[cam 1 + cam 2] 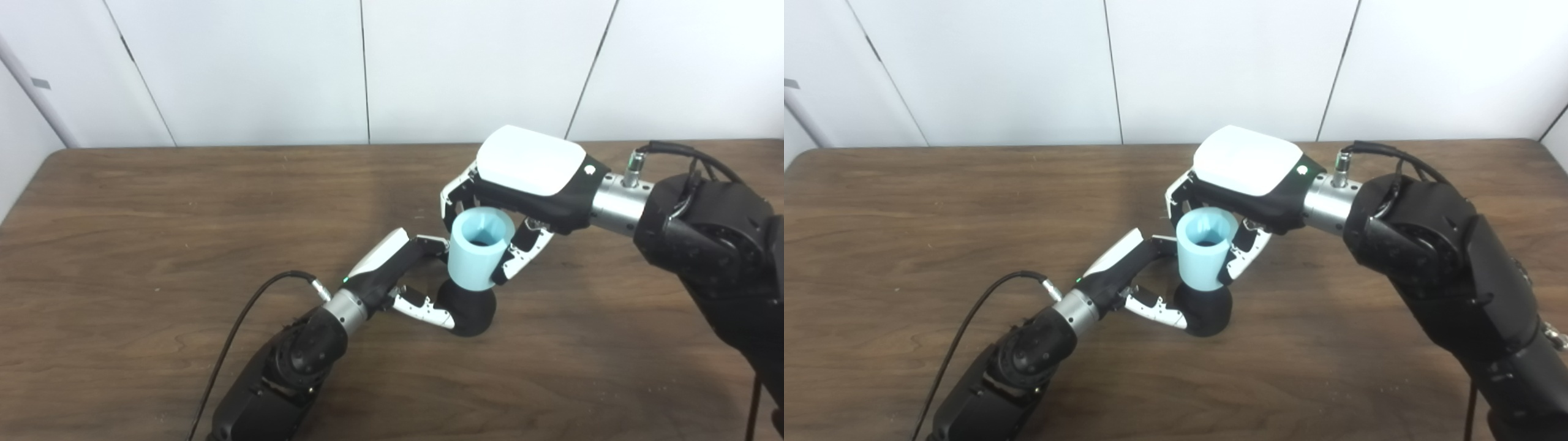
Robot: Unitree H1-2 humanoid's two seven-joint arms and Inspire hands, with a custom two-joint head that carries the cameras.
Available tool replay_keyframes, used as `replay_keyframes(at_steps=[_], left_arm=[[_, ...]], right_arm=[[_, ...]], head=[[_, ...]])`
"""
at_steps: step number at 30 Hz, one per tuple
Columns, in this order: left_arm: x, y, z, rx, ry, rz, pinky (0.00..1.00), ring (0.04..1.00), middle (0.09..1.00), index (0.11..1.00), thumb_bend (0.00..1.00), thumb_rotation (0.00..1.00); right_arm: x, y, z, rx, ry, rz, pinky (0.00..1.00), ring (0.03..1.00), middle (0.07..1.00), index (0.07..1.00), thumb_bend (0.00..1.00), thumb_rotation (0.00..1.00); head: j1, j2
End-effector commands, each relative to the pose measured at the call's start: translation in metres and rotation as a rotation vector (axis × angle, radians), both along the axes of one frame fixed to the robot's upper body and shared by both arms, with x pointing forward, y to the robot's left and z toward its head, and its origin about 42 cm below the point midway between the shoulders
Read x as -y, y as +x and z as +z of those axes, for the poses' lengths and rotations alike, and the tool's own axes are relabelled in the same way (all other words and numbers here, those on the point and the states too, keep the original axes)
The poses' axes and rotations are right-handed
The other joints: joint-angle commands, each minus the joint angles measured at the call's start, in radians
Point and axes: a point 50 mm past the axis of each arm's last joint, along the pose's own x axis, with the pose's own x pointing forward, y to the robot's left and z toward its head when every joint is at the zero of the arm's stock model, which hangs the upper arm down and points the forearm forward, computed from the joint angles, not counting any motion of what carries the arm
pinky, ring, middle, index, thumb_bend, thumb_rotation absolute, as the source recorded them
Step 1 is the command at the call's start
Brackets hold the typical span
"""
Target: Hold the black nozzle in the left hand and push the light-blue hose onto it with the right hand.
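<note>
The black nozzle (470, 309) stands upright on the wooden table (153, 245) near the middle. My left hand (401, 272) is shut on it, thumb in front at its base and fingers behind it. The light-blue hose (479, 248), a short open-topped tube, sits upright on top of the nozzle, its lower end over the nozzle's top. My right hand (520, 184) reaches in from the right and is shut on the hose, fingers wrapped around its far and near sides. The same scene shows in the right eye view, with the hose (1203, 248) and the nozzle (1205, 311).
A black cable (245, 318) trails from my left wrist across the table to the front edge. White wall panels (367, 67) stand behind the table's far edge.
</note>
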Motion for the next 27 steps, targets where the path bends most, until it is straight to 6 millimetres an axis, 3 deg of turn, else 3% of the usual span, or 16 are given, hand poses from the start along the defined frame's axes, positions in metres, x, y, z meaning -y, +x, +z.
replay_keyframes(at_steps=[1, 18, 25, 27], left_arm=[[-0.012, -0.002, -0.019, -0.074, 0.093, 0.035, 0.92, 0.749, 0.616, 0.483, 0.51, 0.08], [-0.013, -0.003, -0.018, -0.063, 0.096, 0.033, 0.90, 0.738, 0.616, 0.483, 0.51, 0.08], [-0.013, -0.002, -0.018, -0.063, 0.094, 0.034, 0.90, 0.737, 0.616, 0.483, 0.51, 0.08], [-0.014, -0.002, -0.018, -0.062, 0.095, 0.033, 0.92, 0.737, 0.616, 0.483, 0.51, 0.08]], right_arm=[[-0.005, -0.006, 0.015, 0.053, -0.043, 0.055, 0.35, 0.384, 0.452, 0.507, 0.53, 0.00], [0.002, 0.000, 0.008, -0.010, -0.036, -0.011, 0.33, 0.387, 0.447, 0.512, 0.53, 0.00], [0.010, 0.001, 0.004, -0.028, 0.015, -0.042, 0.25, 0.316, 0.413, 0.519, 0.52, 0.00], [0.012, 0.000, 0.003, -0.034, 0.031, -0.048, 0.22, 0.282, 0.456, 0.493, 0.53, 0.00]], head=[[-0.002, 0.002], [-0.004, 0.004], [-0.004, 0.003], [-0.005, 0.003]])
